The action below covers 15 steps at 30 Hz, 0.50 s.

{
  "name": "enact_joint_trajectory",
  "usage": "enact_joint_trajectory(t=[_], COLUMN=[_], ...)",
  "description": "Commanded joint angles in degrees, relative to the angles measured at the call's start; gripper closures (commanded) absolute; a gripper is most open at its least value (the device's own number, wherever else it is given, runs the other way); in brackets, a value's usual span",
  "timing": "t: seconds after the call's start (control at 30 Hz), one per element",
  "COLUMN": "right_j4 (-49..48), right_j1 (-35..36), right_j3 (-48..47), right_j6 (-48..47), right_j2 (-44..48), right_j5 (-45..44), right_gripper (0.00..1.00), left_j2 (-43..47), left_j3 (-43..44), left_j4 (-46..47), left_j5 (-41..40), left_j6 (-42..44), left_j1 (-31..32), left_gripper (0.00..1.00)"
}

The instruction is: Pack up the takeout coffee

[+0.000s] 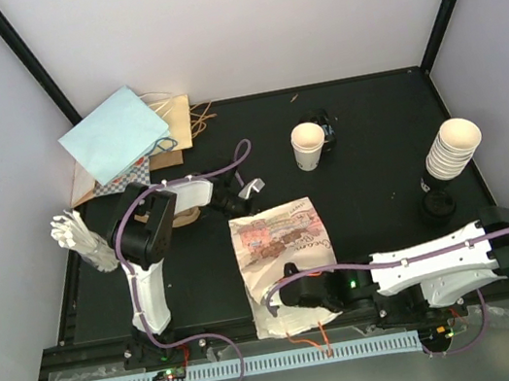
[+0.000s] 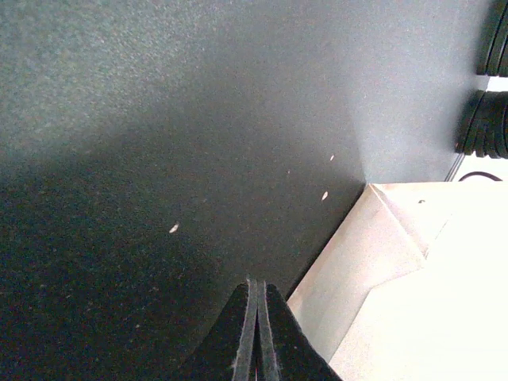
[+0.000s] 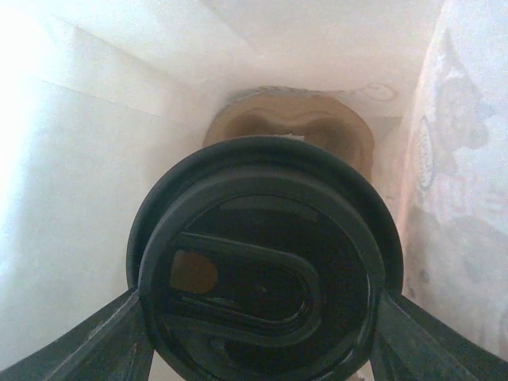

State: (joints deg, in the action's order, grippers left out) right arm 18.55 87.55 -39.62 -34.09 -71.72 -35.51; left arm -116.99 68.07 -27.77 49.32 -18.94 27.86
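Observation:
In the right wrist view a takeout coffee cup with a round black lid [image 3: 262, 262] fills the frame inside the printed paper bag [image 3: 95, 182]. My right gripper [image 3: 260, 305] holds it, one finger [image 3: 107, 341] against each side of the lid. The brown pulp tray [image 3: 290, 131] sits behind the cup at the bag's far end. From above, the bag [image 1: 279, 245] lies flat mid-table with my right gripper [image 1: 298, 296] reaching into its mouth. My left gripper [image 1: 252, 189] hangs shut and empty by the bag's far left corner [image 2: 413, 270].
An uncovered cream cup [image 1: 308, 145] stands at the back with a black item [image 1: 327, 126] beside it. At the right there is a stack of cups [image 1: 451, 148] and a black lid [image 1: 438, 205]. A blue bag [image 1: 114, 134], brown bags [image 1: 177, 115] and white cutlery [image 1: 81, 241] lie at the left.

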Motion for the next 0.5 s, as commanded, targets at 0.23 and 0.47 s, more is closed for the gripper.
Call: enact_joint_trajectory(t=[0.23, 0.47], right_j4=[-0.61, 7.82], right_j1=[-2.30, -2.16], right_j3=[-2.12, -5.88], right_j6=[-0.51, 3.53], right_j2=[3.09, 6.94], right_j5=[-0.91, 4.60], right_gripper=[0.55, 0.55], left_j2=[1.65, 3.01], left_j3=[-0.25, 2.16], left_j4=[-0.26, -3.19], left_j5=[3.87, 0.50], left_j6=[-1.34, -0.01], left_j1=[0.79, 0.16], left_gripper=[0.98, 0.94])
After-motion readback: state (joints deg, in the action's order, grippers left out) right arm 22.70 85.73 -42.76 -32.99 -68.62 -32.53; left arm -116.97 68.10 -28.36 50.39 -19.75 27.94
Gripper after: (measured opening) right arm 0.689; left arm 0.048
